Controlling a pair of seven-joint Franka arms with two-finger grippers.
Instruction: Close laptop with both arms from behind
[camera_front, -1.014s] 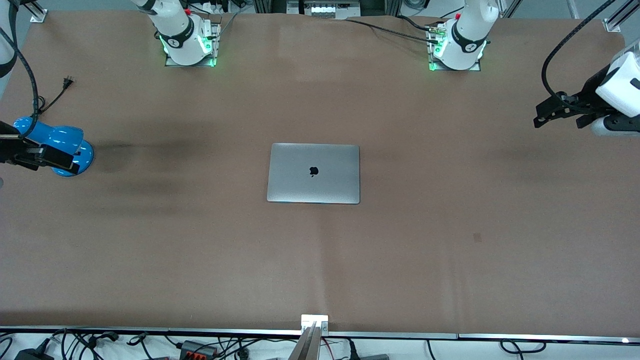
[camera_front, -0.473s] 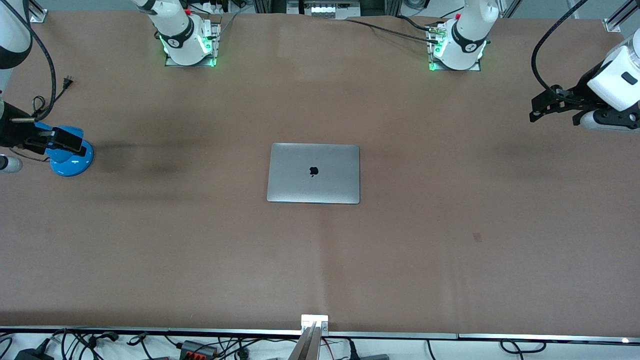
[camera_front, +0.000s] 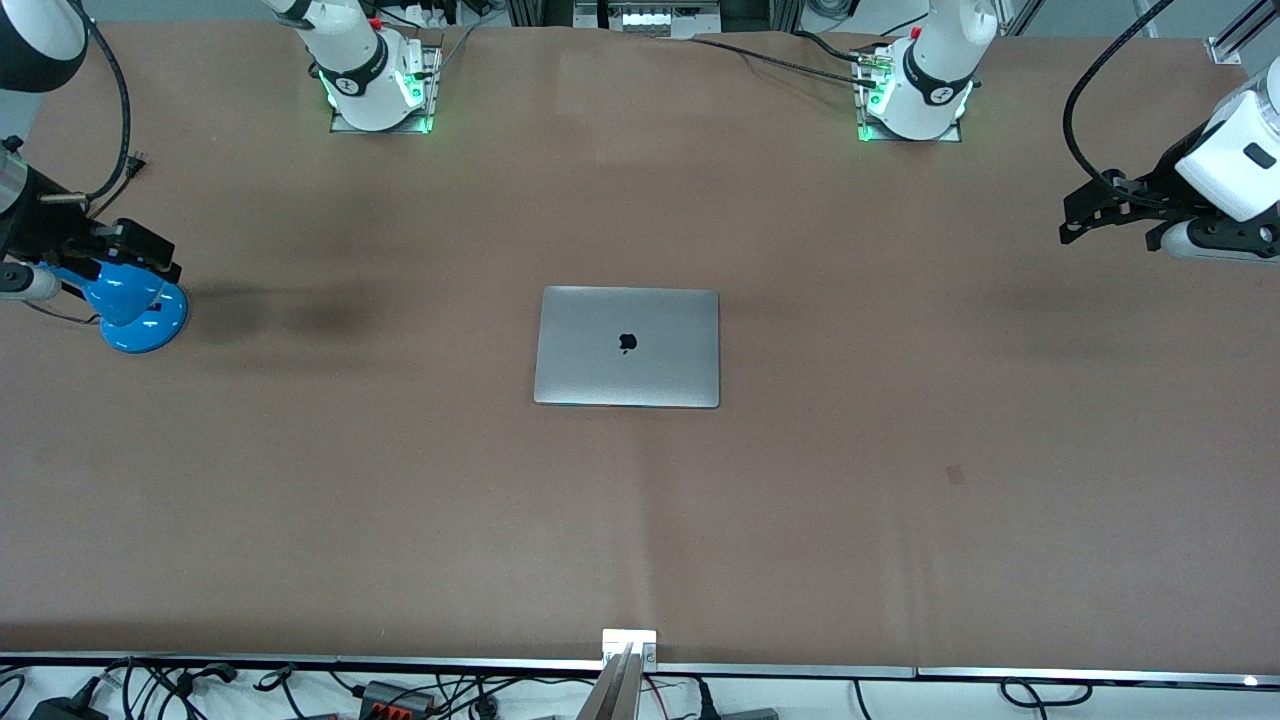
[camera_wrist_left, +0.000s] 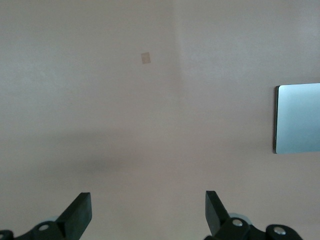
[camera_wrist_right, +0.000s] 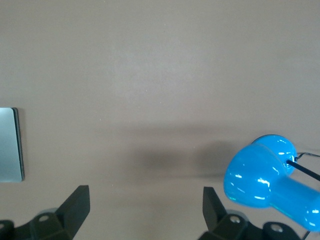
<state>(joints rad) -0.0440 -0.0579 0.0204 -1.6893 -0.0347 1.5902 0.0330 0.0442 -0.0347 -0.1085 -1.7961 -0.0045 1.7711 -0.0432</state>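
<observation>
both grippers spread wide, nothing held, one at each table end

left gripper (camera_front: 1085, 215) and right gripper (camera_front: 140, 255) hang apart; one silver laptop (camera_front: 627, 346) lies shut mid-table, logo up; one blue lamp (camera_front: 130, 305) under the right gripper.

Laptop (camera_wrist_left: 298, 118) cropped in wrist views

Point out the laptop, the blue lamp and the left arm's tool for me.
laptop (camera_front: 627, 346): front view, middle of the closed lid.
blue lamp (camera_front: 140, 318): front view, its round base.
left tool (camera_wrist_left: 148, 214): left wrist view, midway between its open fingertips.
</observation>
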